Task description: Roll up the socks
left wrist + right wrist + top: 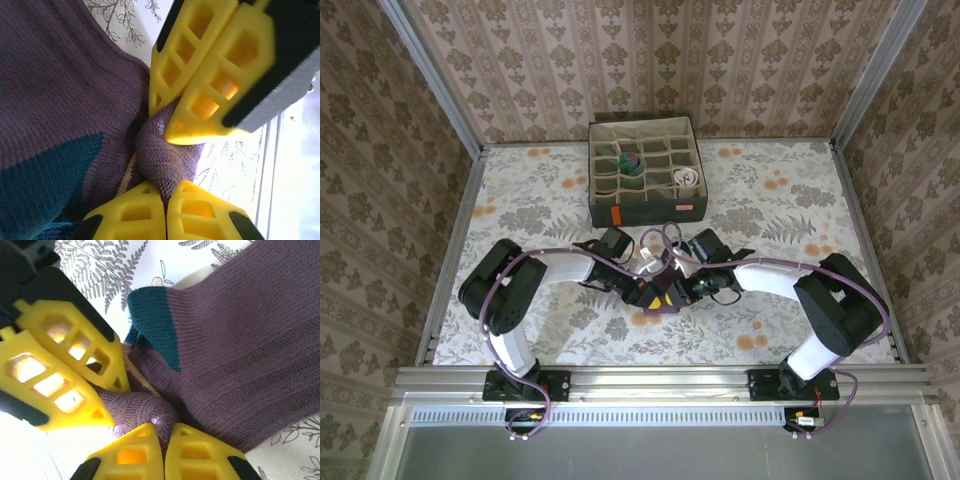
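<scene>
— Purple sock (240,355) with the teal toe: where is it?
— Spread on the flowered table (800,200), near the middle, at six o'clock from the grey compartment box (620,212). A green-striped rolled sock (630,163) and a white rolled sock (686,180) sit in its cells.
— And the arms?
— Both are on it. The left gripper (166,192) is clamped tight on a bunched fold of purple knit. The right gripper (165,430) bites the same bunch with its fingers pressed together on the fabric. In the left wrist view it comes in from one o'clock. The two pairs of yellow tips almost touch, just beside the teal patch.
— Which step, then?
— I'd judge it the start of the roll, with one end gathered. I cannot tell exactly which end.
— Next move?
— Probably turning that bunch over along the sock's length. Both arms would move together with even tension, so the knit neither slips free nor stretches.
</scene>
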### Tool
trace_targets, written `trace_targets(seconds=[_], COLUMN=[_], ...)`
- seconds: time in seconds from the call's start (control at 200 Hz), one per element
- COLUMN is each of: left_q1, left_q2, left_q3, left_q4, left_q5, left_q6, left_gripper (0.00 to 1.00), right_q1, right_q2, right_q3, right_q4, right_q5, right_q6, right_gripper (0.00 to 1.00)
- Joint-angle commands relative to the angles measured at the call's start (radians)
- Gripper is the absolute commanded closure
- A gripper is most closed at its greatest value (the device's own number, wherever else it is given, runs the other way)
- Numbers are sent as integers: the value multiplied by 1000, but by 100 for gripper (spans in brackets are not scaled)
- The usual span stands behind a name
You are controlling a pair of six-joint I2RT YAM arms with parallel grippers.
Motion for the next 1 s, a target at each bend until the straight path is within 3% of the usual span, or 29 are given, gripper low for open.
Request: trace_targets(seconds=[0.0,0.175,0.33,0.47,0.575,0.735,0.995], left_q1=[-11,-64,-101,-212,-267,-277,-308], left_q2=[-82,-222,-371,-487,-541,-559,-458], left_q3=[-50,-132,-255,-355,-384,-382,-319], left_q4=[52,127,272,381,425,388,319], left_q5=[-111,-182,-302,-479,-601,-601,-600], left_q6=[26,172,310,510,564,605,678], left_gripper=[88,75,71,67,66,61,60], right_q1=[5,6,-2,-9,-12,-12,-12], right_q2=[52,114,164,201,224,251,255], right_q3=[5,49,104,162,194,224,238], right_q4=[-120,-192,-253,-317,-347,-354,-393], right_q5=[103,133,148,153,152,137,119], right_q6=[31,42,42,26,3,-10,-20], right_gripper=[100,100,100,100,100,100,100])
